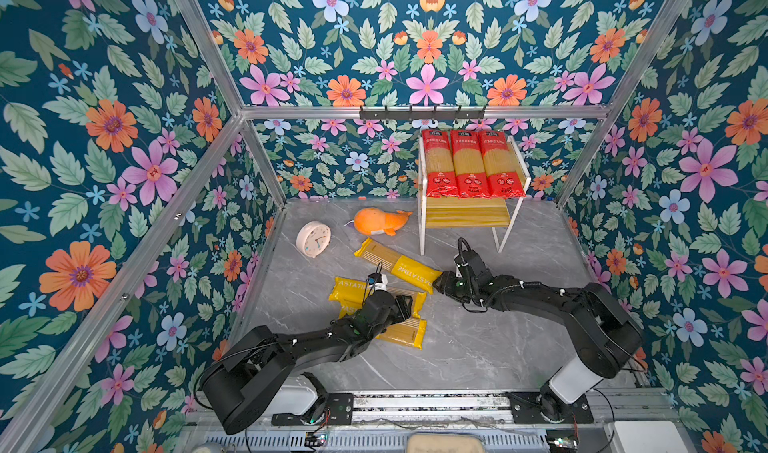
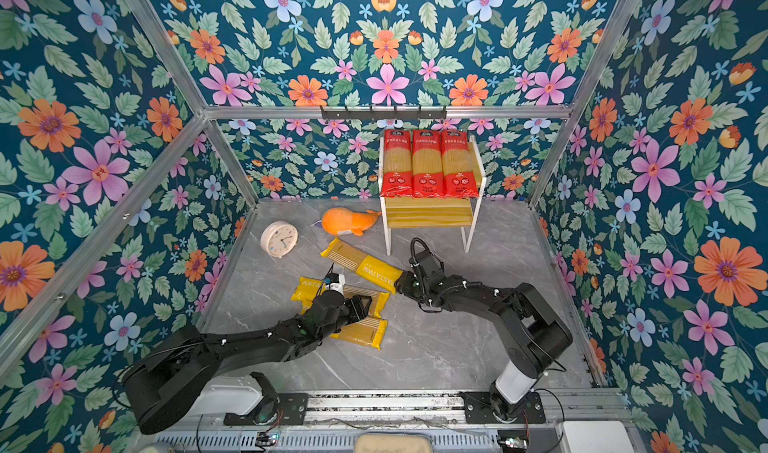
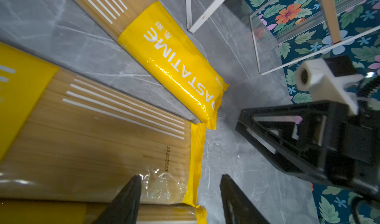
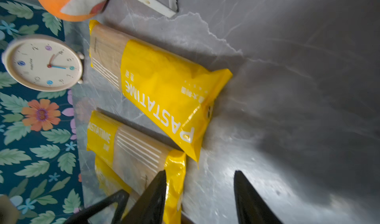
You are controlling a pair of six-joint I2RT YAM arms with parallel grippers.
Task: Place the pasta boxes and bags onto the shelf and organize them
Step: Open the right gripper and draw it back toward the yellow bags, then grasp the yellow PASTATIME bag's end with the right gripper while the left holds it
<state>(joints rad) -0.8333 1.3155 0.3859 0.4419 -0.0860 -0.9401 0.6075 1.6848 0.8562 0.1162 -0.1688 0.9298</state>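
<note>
Top views, left pincer [image 1: 409, 304]: over the middle yellow pack [image 1: 349, 289]; the near yellow pack [image 1: 405, 333] lies under its wrist; finger gap unreadable here.
Top views, right pincer [image 2: 399, 282]: tips at the end of the slanted yellow pack [image 2: 361, 264].
Top views alone: the shelf [image 2: 428, 213] well beyond the right pincer, with three red-ended packs [image 2: 428, 164] side by side on its upper tier.
Left wrist, left pincer [image 3: 180, 176]: fingers well apart, gripping nothing; the middle yellow pack's sealed end lies below them.
Left wrist alone: a strip of table [image 3: 236, 155] separates the slanted yellow pack's end from a right pincer finger [image 3: 243, 122].
Right wrist, right pincer [image 4: 199, 171]: fingers apart, mostly table between; slanted yellow pack just ahead.
Right wrist, beyond the packs: clock [image 4: 43, 62], orange whale [image 4: 70, 1].
</note>
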